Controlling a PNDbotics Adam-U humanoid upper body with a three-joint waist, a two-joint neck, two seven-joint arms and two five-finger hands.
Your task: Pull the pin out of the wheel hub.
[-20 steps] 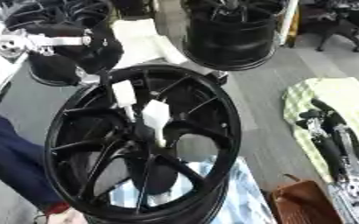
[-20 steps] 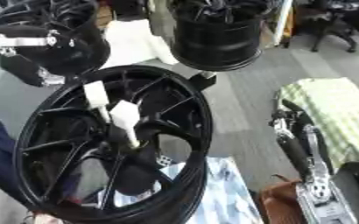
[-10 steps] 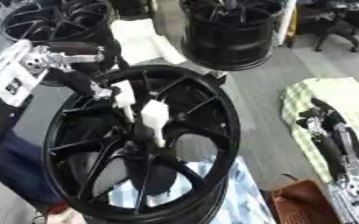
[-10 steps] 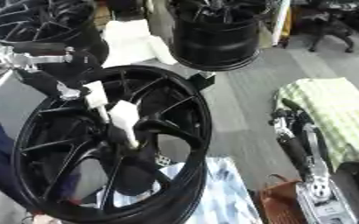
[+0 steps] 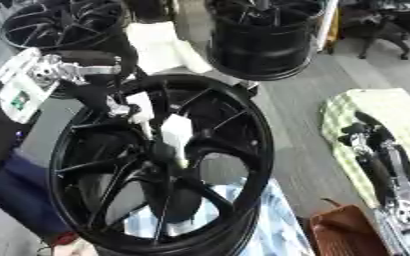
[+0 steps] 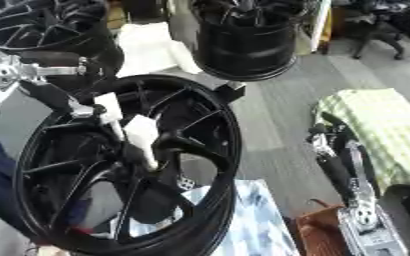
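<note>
A large black spoked wheel (image 5: pixel 160 165) lies nearly flat at the centre, face up, its lower rim resting on a blue-and-white patterned cloth (image 5: pixel 261 225). At the wheel hub (image 5: pixel 169 150) a white pin (image 5: pixel 175 134) sits against the centre boss, and a second, narrower white piece (image 5: pixel 141 107) lies just above and to its left, between two spokes.

The left hand (image 5: pixel 99 95), black with silver joints, reaches in from the upper left across the wheel's upper rim; its dark fingers meet the narrower white piece, but whether they curl round it or only touch it cannot be told. The right hand (image 5: pixel 392 170) lies near the lower right, well apart from the wheel, its slender dark-and-silver fingers extended and relaxed over a green checked cloth (image 5: pixel 383 115), holding nothing.

Open room: a band of bare grey floor (image 5: pixel 296 120) separates the wheel's right rim from the checked cloth. Behind, a second black wheel lying flat (image 5: pixel 261 40) stands close to the upper rim, and a third spoked wheel (image 5: pixel 64 22) occupies the upper left. A brown basket (image 5: pixel 348 235) sits at the lower right edge.

A small green-marked label on the left arm's white housing (image 5: pixel 20 95) is not legible. The right eye view shows a small black block (image 6: pixel 230 91) on the wheel's upper right rim more clearly.
</note>
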